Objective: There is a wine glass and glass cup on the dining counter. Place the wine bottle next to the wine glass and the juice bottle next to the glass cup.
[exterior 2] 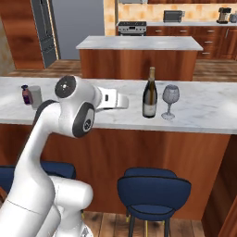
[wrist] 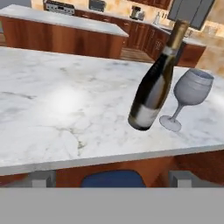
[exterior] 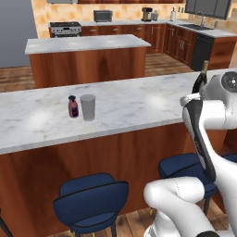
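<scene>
Counter [exterior 2: 203,111], left end: juice bottle [exterior: 72,106] stands upright just beside the cup [exterior: 87,107], on its left, a narrow gap between them as far as the left base view shows. That pairing looks done as the task asks.

Mid counter: bare marble between the two pairs, which stand well apart.

Right part: wine bottle [exterior 2: 149,94] upright on the marble, wine glass [exterior 2: 170,100] just beside it on its right, not touching in the right base view. In the hand view both lean, because the camera is rolled; the bottle itself stands straight. Judgement: second pairing also met.

Gripper [wrist: 113,178]: jaws wide apart, holding nothing. Finger tips [wrist: 40,178] sit low at the counter's near edge, short of the wine bottle and apart from it. Judgement: released and clear of the bottle.

Surroundings: blue stools [exterior 2: 153,189] under the counter front; a shorter island [exterior 2: 139,44] behind; stove [exterior: 65,28] and microwave [exterior: 102,15] along the back wall. Nothing lies between gripper and bottle. Risk, if the arm swings: the thin-stemmed glass beside the bottle could tip.
</scene>
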